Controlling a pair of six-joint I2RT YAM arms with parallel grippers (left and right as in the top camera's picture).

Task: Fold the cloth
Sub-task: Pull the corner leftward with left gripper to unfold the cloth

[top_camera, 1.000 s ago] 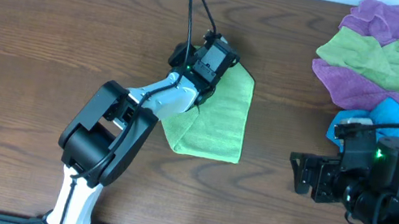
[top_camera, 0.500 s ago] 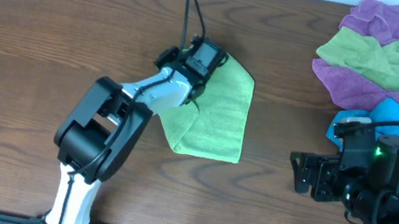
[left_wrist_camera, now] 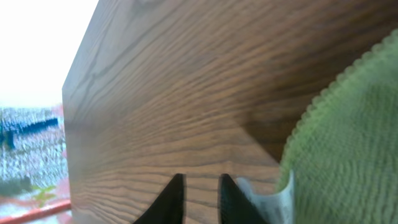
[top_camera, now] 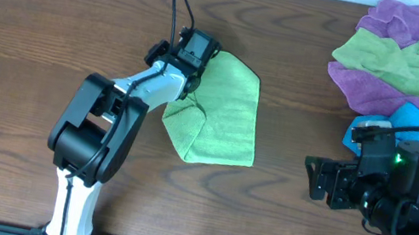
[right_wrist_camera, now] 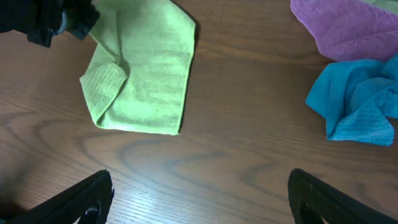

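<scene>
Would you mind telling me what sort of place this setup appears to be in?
Probably a robotics lab bench for cloth folding: a bare wooden table, two robot arms mounted at its edge, a green cloth being worked, and a pile of spare cloths waiting.

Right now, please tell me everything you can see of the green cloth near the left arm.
The green cloth is light green and looks like soft terry or microfibre with a stitched edge. It lies flat on the wooden table, folded over, with a smaller flap turned in at its lower left corner. The left pincer is at its upper left edge; a grip cannot be confirmed.
</scene>
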